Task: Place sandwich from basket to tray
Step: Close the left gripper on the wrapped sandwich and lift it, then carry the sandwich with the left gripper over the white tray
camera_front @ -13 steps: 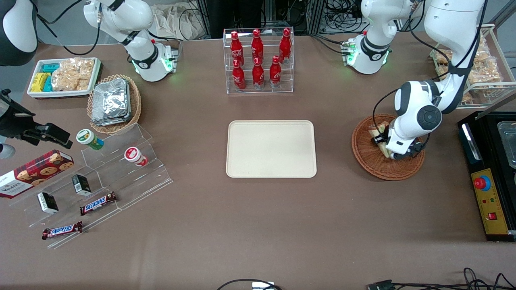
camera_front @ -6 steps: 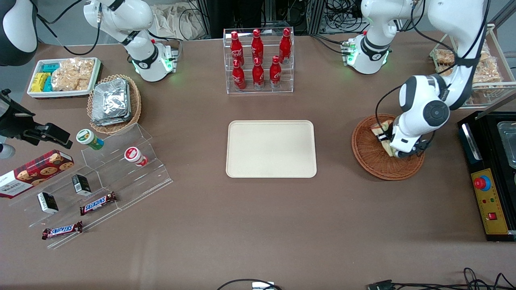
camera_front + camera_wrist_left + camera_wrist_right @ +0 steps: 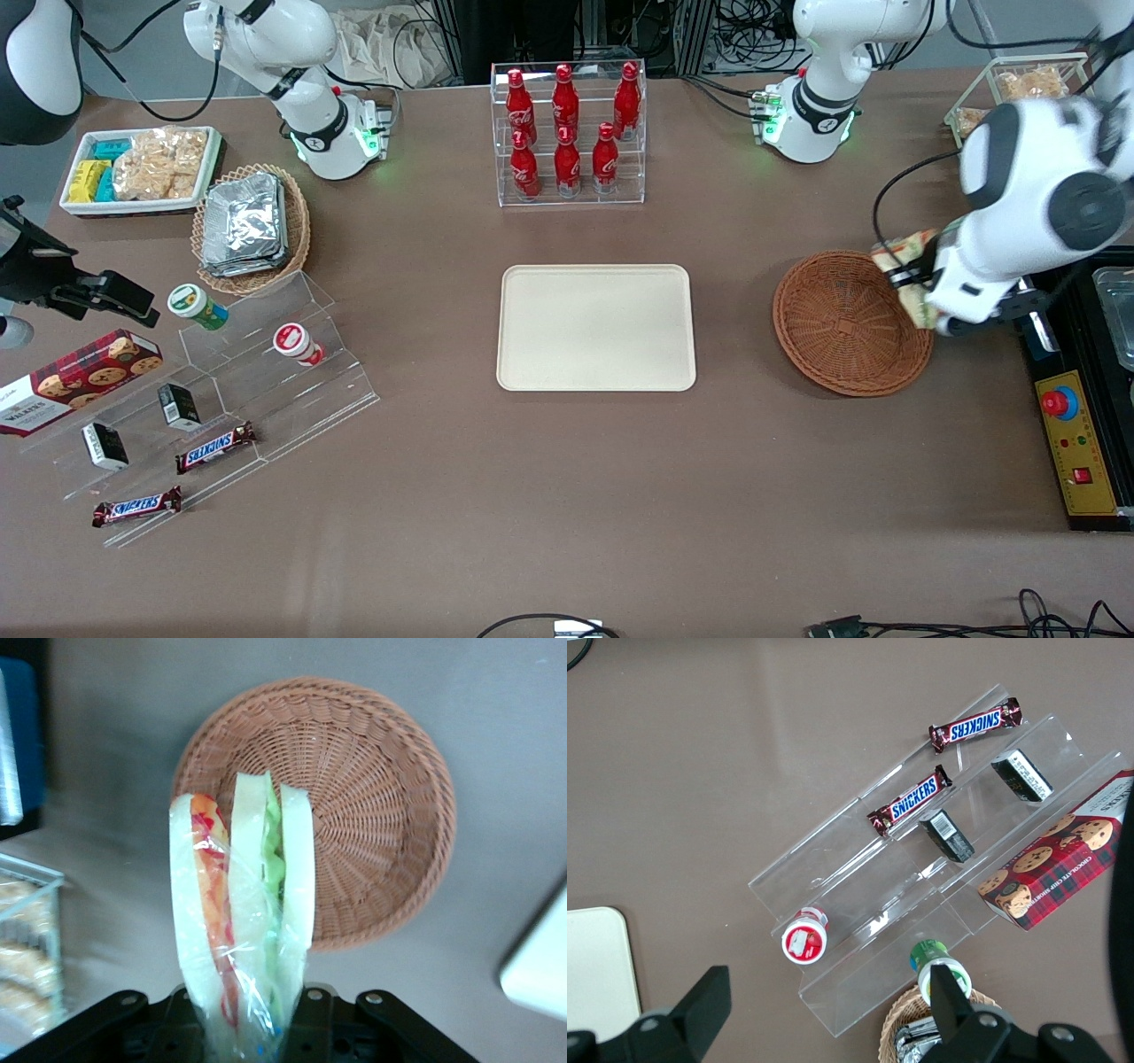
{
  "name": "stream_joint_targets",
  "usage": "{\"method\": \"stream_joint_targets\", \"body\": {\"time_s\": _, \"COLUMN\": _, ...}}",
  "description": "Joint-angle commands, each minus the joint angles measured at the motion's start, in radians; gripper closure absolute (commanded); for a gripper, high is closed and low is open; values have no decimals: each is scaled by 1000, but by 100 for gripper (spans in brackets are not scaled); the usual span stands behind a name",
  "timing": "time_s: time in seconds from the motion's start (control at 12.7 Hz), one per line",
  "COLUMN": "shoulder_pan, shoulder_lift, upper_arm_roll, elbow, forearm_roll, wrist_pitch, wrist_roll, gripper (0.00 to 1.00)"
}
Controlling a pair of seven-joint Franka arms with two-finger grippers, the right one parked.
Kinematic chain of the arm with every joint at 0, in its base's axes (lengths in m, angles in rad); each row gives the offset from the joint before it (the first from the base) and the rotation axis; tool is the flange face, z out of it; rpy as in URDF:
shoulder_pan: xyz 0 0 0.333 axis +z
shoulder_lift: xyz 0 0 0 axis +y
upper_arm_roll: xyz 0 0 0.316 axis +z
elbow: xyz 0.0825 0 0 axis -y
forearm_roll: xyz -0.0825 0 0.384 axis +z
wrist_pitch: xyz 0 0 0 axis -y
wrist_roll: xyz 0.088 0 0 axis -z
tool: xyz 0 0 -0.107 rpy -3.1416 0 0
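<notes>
Tool: the tool (image 3: 244, 1028) is clamped on the narrow end of the sandwich (image 3: 241, 921), raised above the table at the working arm's end, just off the basket's rim.
Sandwich: out of the basket, hanging from the tool with its bread slices on edge; in the front view it (image 3: 908, 257) shows beside the white wrist, over the rim.
Why held so: gripping across the slices likely keeps the wrapped layers together during the carry.
Basket: the basket (image 3: 842, 323) sits below, nothing in it.
Tray: the tray (image 3: 595, 328) lies bare at mid-table, well apart toward the parked arm's end.
Next: a sideways carry to the tray, then lowering.
</notes>
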Motion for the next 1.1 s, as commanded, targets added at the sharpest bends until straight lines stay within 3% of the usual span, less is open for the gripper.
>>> {"method": "stream_joint_targets", "body": {"time_s": 0.0, "shoulder_pan": -1, "shoulder_lift": 48, "upper_arm_roll": -2, "elbow": 264, "forearm_roll": 7, "wrist_pitch": -231, "wrist_roll": 88, "gripper": 100}}
{"method": "stream_joint_targets", "body": {"time_s": 0.31, "shoulder_pan": -24, "shoulder_lift": 65, "upper_arm_roll": -16, "elbow": 365, "forearm_roll": -10, "wrist_pitch": -302, "wrist_roll": 103, "gripper": 100}}
{"method": "stream_joint_targets", "body": {"time_s": 0.55, "shoulder_pan": -96, "shoulder_lift": 111, "upper_arm_roll": -103, "elbow": 441, "forearm_roll": -10, "wrist_pitch": -318, "wrist_roll": 71, "gripper": 100}}
{"method": "stream_joint_targets", "body": {"time_s": 0.79, "shoulder_pan": -156, "shoulder_lift": 195, "upper_arm_roll": -271, "elbow": 535, "forearm_roll": -12, "wrist_pitch": -321, "wrist_roll": -167, "gripper": 100}}
{"method": "stream_joint_targets", "body": {"time_s": 1.02, "shoulder_pan": -225, "shoulder_lift": 358, "upper_arm_roll": -408, "elbow": 742, "forearm_roll": -10, "wrist_pitch": -361, "wrist_roll": -398, "gripper": 100}}
